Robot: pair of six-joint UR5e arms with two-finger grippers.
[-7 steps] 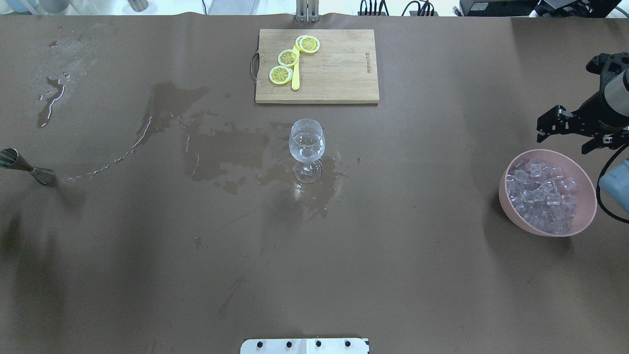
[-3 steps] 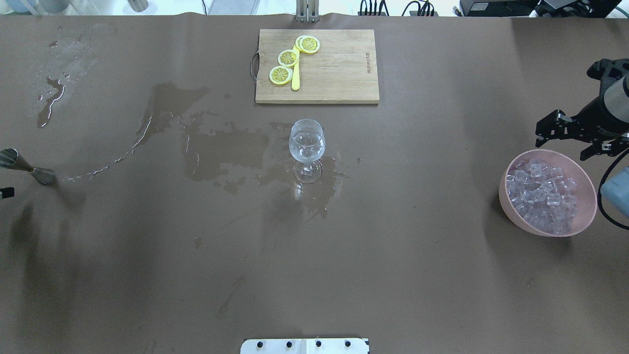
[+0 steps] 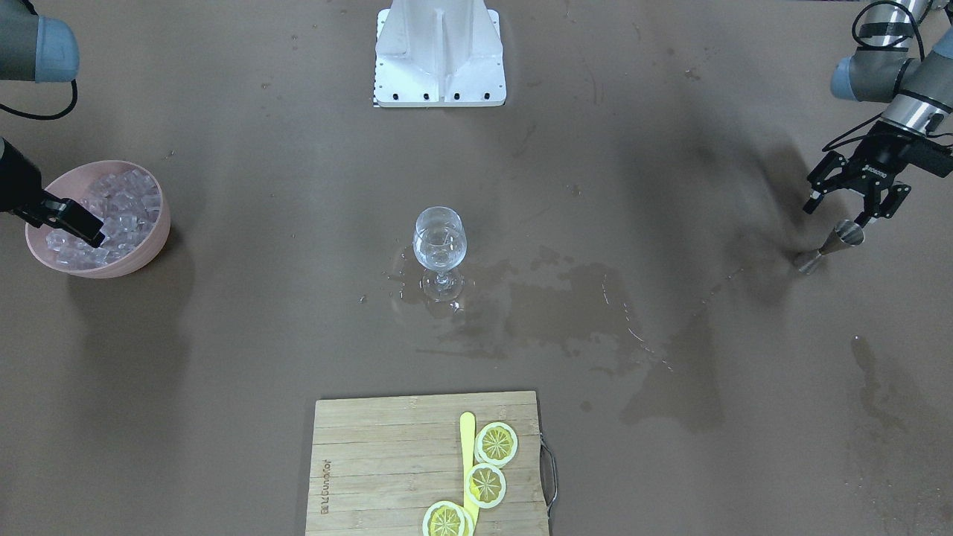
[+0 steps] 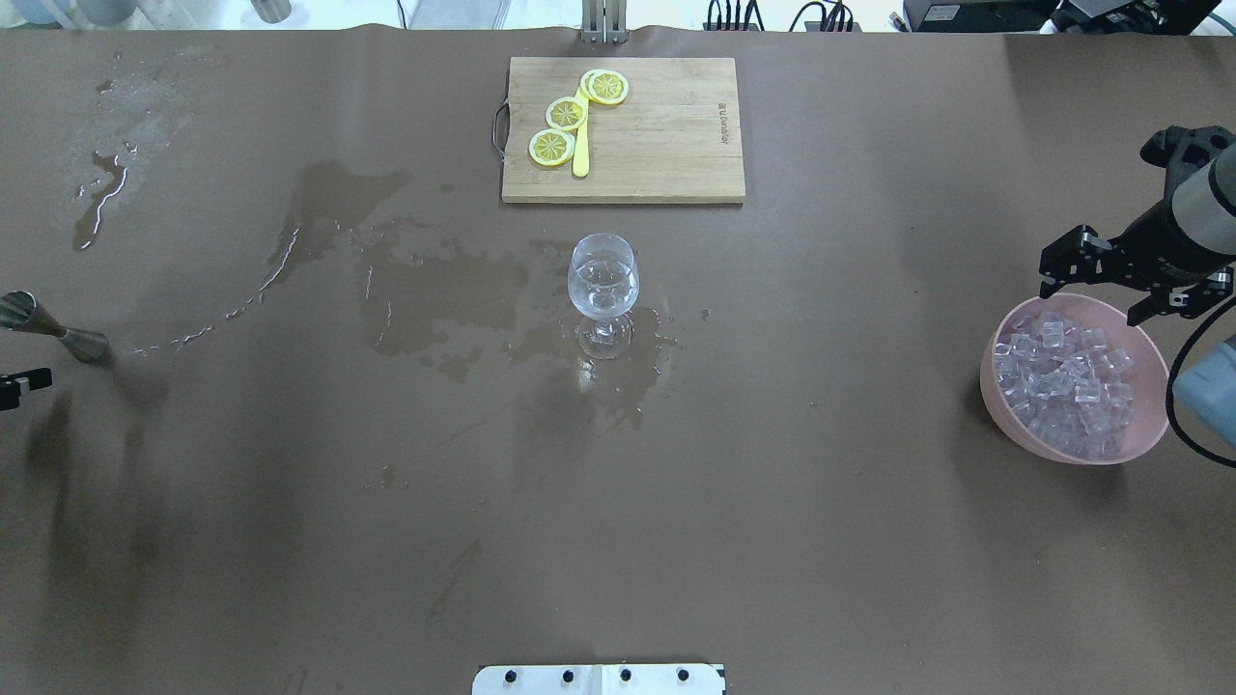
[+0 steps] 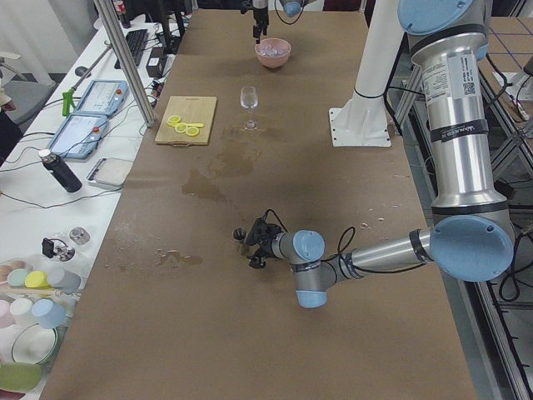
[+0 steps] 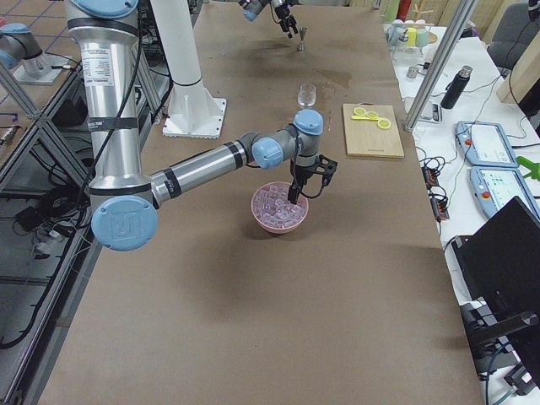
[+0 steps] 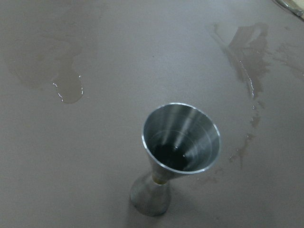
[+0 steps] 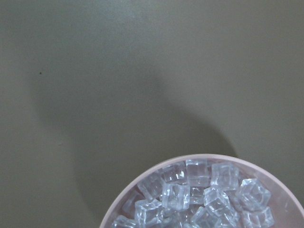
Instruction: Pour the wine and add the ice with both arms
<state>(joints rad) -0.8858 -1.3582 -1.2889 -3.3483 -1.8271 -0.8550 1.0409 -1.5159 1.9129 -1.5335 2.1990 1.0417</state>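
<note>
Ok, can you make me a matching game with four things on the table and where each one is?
Things:
1. wine glass
2. ice cubes
3. lemon slices
4. metal measuring cup

Places:
A. on the wooden board
B. right by the left gripper
C. in the pink bowl
D. standing in a wet patch in the middle of the table

Right pairs: 1-D, 2-C, 3-A, 4-B.
</note>
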